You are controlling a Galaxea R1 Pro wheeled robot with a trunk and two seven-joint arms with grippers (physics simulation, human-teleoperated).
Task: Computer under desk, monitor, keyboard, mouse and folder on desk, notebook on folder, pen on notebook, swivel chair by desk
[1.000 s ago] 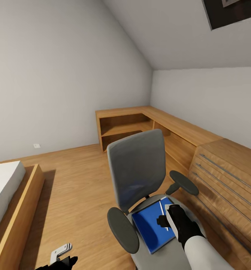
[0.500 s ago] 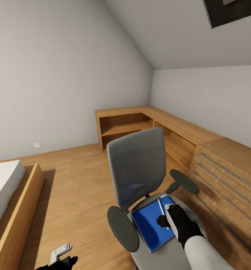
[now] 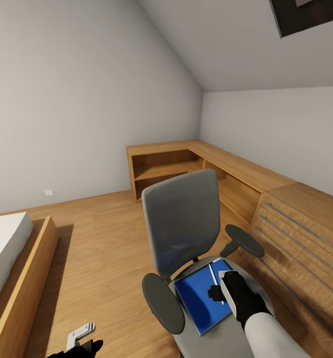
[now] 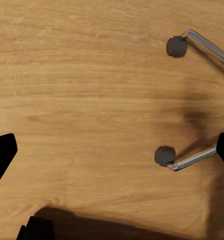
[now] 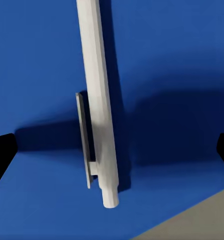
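Note:
The swivel chair stands in the middle of the room with its grey back facing away from me. On its seat lies the blue folder, and the thin white pen rests on the folder. My right gripper hovers just above the pen. In the right wrist view the pen lies on the folder between the wide-open fingers of my right gripper, untouched. My left gripper hangs low over the floor, and in the left wrist view my left gripper is open and holds nothing.
A light wooden drawer chest stands close to the chair's right side. A wooden L-shaped shelf unit fills the far corner. A bed with a wooden frame is at the left. Chair castors sit on the wood floor below my left gripper.

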